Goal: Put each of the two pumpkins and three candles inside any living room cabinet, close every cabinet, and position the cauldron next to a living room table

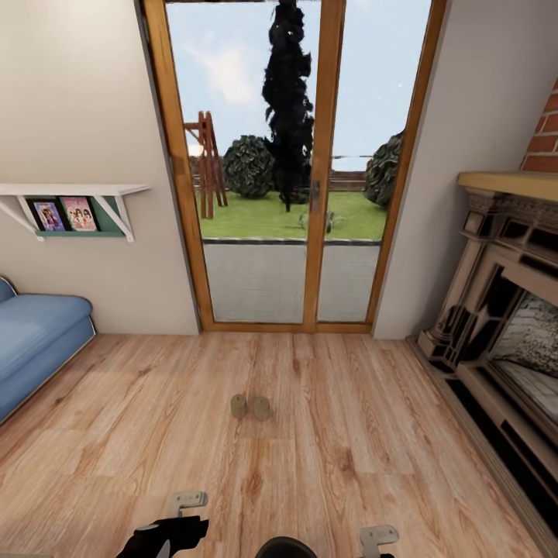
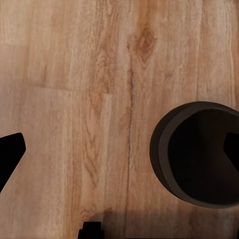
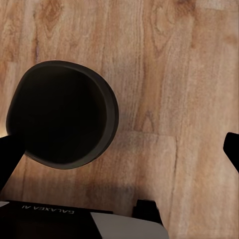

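Observation:
Two candles [image 1: 249,407], short tan cylinders, stand side by side on the plank floor of the living room, ahead of me. The cauldron [image 1: 285,548], a dark round open pot, sits on the floor at my base between the two arms. The left wrist view has the cauldron [image 2: 199,155] beside my left gripper [image 2: 119,154], whose fingers [image 2: 11,152] are spread wide with nothing between them. My right gripper [image 3: 119,154] is open too, above bare floor, with the cauldron [image 3: 63,115] near one of its fingers [image 3: 8,155]. The pumpkins, cabinet and table are out of view.
A glass patio door [image 1: 267,194] with a wood frame faces me. A blue sofa [image 1: 35,341] stands at the left under a wall shelf [image 1: 74,203] with books. A dark fireplace [image 1: 504,341] lines the right side.

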You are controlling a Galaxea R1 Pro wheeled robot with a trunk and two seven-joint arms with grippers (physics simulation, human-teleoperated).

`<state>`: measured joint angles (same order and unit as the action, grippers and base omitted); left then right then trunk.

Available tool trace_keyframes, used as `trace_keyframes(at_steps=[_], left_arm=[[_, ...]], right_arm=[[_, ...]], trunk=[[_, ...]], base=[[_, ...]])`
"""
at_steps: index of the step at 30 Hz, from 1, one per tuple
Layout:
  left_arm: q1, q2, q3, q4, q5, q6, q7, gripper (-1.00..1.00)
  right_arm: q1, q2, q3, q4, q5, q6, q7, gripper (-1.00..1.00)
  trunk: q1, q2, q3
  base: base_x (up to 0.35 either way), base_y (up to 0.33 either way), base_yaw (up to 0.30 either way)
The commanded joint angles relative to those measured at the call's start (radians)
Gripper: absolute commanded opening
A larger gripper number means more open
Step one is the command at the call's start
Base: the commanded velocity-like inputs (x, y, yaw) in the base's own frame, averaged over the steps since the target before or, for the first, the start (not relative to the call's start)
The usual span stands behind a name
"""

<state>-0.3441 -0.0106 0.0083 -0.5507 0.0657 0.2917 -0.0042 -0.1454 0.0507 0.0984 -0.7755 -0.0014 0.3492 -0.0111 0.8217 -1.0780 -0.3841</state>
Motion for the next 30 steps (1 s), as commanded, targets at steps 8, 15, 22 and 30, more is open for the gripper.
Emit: trace_keyframes(at_steps=[8, 15, 22, 30], left_arm=[[0.000, -0.007, 0.001, -0.002, 0.008, 0.003, 0.000, 1.00], [0.000, -0.014, 0.001, -0.002, 0.009, 0.003, 0.001, 1.00], [0.000, -0.017, 0.001, -0.002, 0.009, 0.003, 0.001, 1.00], [0.000, -0.022, 0.001, -0.002, 0.009, 0.002, 0.001, 1.00]], right_arm=[[0.000, 0.000, 0.002, -0.001, 0.004, -0.030, -0.001, 1.00], [0.000, 0.000, 0.004, 0.000, 0.005, -0.034, 0.000, 1.00], [0.000, 0.000, 0.004, 0.001, 0.005, -0.038, 0.002, 1.00], [0.000, 0.000, 0.004, 0.002, 0.006, -0.051, 0.001, 1.00]], trunk=[[0.031, -0.057, -0.026], [0.058, -0.106, -0.048], [0.085, -0.155, -0.070], [0.115, -0.211, -0.095]], base=[[0.000, 0.000, 0.000], [0.000, 0.000, 0.000], [0.000, 0.000, 0.000], [0.000, 0.000, 0.000]])
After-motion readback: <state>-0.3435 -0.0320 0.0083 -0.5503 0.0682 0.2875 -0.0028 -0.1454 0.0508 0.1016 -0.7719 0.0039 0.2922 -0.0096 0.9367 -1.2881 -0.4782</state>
